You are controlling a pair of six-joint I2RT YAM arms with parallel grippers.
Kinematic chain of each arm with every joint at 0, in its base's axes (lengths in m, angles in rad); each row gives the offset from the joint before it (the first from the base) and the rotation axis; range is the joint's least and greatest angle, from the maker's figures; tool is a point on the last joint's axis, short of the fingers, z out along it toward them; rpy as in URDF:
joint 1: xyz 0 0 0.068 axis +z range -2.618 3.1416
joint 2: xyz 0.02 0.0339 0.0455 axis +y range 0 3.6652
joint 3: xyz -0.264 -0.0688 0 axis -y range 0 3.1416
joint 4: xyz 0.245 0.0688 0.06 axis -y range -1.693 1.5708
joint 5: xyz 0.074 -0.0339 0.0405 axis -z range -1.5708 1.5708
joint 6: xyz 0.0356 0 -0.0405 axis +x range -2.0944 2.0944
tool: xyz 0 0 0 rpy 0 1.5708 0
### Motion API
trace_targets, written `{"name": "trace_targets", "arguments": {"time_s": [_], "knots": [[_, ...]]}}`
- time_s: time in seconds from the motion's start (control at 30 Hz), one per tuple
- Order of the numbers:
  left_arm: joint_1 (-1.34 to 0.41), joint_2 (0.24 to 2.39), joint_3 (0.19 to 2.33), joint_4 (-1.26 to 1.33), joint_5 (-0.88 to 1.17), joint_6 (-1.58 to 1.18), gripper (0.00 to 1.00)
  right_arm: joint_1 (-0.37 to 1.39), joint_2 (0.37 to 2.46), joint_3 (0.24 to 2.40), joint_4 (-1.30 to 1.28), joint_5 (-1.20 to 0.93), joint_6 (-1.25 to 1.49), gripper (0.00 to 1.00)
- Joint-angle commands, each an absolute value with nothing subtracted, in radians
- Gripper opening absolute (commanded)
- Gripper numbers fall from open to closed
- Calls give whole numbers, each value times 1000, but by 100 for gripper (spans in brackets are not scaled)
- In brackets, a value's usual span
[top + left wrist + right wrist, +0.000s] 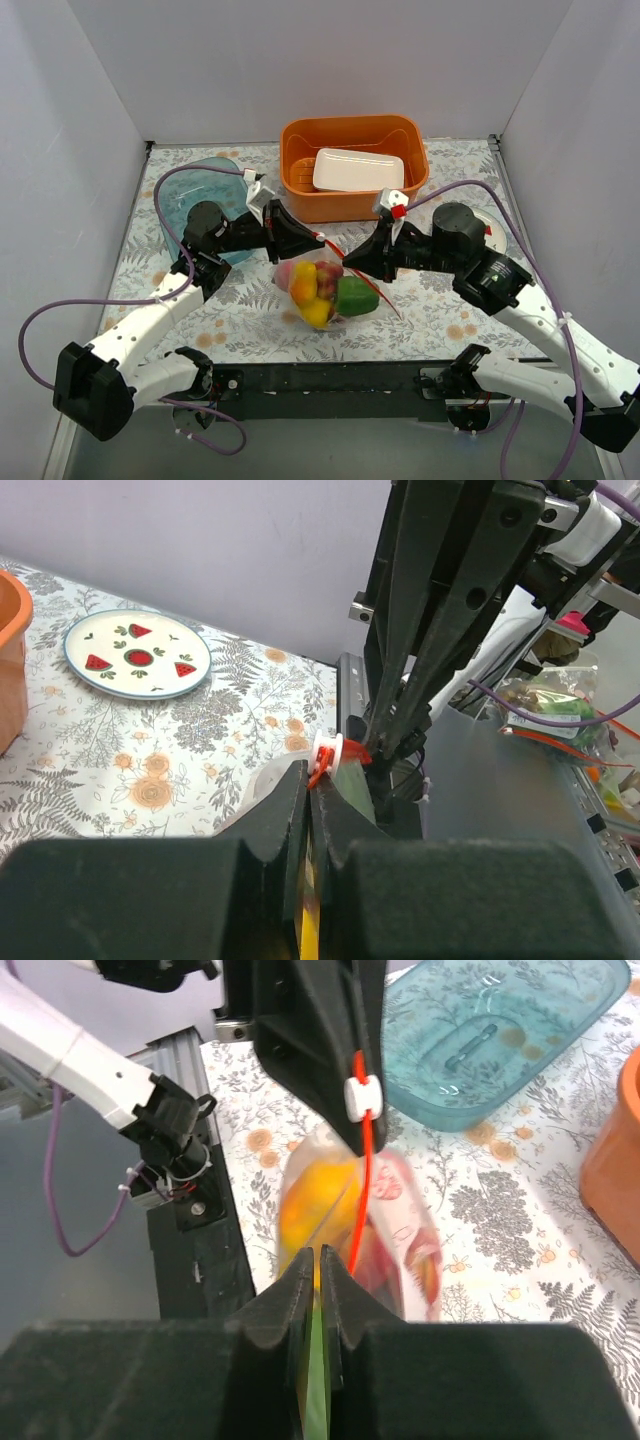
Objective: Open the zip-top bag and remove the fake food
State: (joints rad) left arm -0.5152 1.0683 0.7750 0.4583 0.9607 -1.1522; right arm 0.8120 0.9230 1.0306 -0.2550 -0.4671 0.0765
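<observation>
The zip-top bag [330,285] hangs between my two grippers just above the table, its orange-red zip strip [360,1170] running up to a white slider [360,1096]. The fake food shows through the plastic: a yellow pepper [306,291], a green pepper [357,297], a pinkish piece [285,272] and red tomatoes [328,271]. My left gripper [314,240] is shut on the bag's mouth edge beside the slider [328,752]; its jaws [311,773] are pressed together. My right gripper [351,269] is shut on the bag's zip strip, further along from the slider.
An orange basket [300,200] with a white tray [358,170] in it stands at the back centre. A teal see-through tray [185,200] lies at the back left. A white plate with red triangles [137,655] sits right of the basket, mostly behind my right arm in the top view.
</observation>
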Motion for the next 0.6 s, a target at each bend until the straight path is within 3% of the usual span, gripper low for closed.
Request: {"name": "trace_targets", "arguments": {"time_s": [0.0,0.07,0.17,0.2,0.37,0.57], "knots": [[-505,1049,795,534,962,-1157,0,816,905,1025,-267,-506,94,12],[-505,1057,799,552,1011,-1169,0,815,907,1026,-265,-502,94,13],[-505,1081,825,549,1077,-1180,0,815,929,1051,-233,-479,91,43],[-505,1084,830,549,1087,-1181,0,815,942,1069,-226,-482,92,45],[-505,1092,844,519,1135,-1167,0,815,1005,1163,-190,-463,95,35],[-505,1100,862,515,1154,-1170,0,815,1058,1203,-187,-495,94,32]]}}
